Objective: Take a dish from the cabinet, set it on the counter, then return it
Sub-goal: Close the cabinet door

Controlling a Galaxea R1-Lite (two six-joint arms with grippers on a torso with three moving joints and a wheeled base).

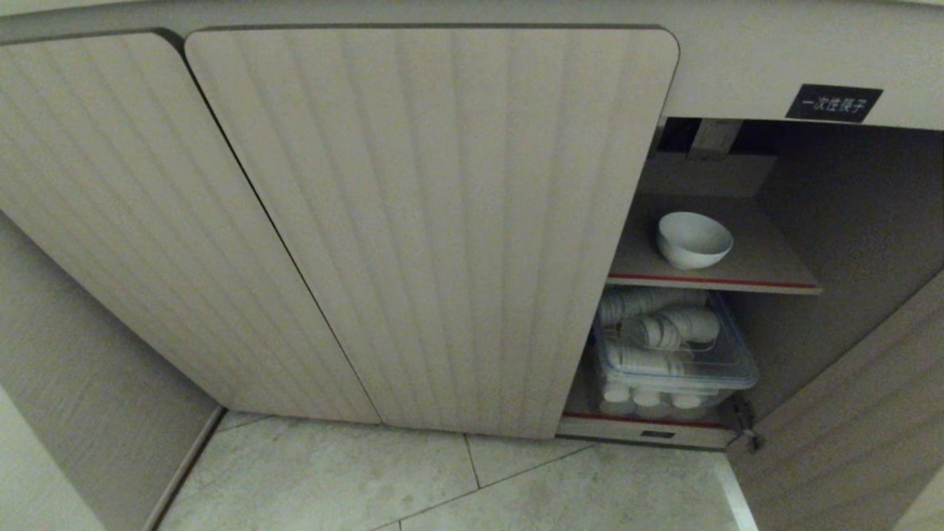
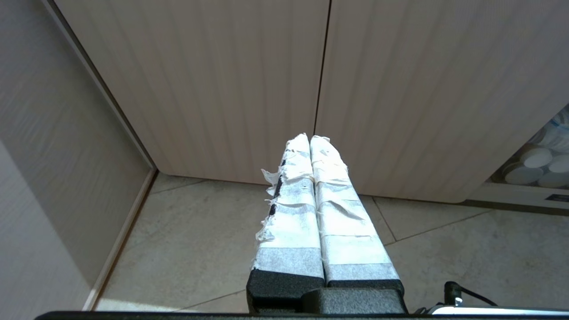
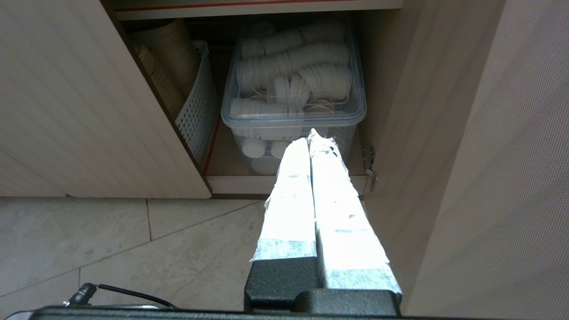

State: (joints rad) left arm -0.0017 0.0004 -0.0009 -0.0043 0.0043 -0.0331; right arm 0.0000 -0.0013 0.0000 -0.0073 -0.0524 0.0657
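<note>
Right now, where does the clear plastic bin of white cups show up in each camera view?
Head view: clear bin on the lower shelf, right of the closed door, below the bowl.
Left wrist view: only a sliver at the right edge.
Right wrist view: centre top, beyond the end effector.
Shared landmark: the bin's cups.

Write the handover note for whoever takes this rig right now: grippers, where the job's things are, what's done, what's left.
Left gripper: shut, empty, low over the floor tiles facing the closed doors.
Right gripper: shut, empty, pointing at the clear bin of ribbed cups in the cabinet's lower compartment.
Dish: upright on the red-edged shelf in the open right bay, put back.
Counter: not in view.
Done: the dish looks returned to its shelf; the right bay stands open.
Left: nothing more with the dish.
</note>
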